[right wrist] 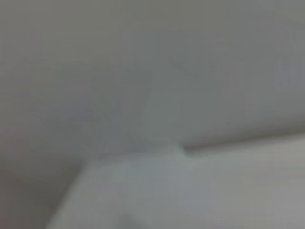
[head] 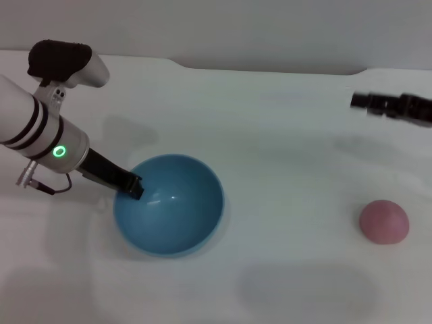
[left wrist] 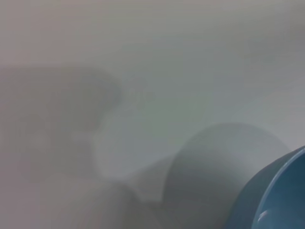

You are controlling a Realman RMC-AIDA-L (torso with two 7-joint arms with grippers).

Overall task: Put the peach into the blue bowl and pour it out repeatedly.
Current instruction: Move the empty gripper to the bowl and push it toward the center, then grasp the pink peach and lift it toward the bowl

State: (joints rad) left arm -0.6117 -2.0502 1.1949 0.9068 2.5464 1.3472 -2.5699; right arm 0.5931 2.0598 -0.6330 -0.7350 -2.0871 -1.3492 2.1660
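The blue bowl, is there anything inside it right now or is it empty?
Empty. The blue bowl shows only bare blue inside; the peach lies on the table, well off to its right. The left claw is at the bowl's rim.

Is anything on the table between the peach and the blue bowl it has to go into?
Nothing visible. The peach sits alone on the white table, with bare surface across to the blue bowl. The left gripper is at the bowl's rim on the side away from the peach.

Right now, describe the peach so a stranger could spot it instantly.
On the white table, look to the robot's right, well away from the blue bowl that the left gripper grips. The peach lies alone there: small, round, dusty pink.
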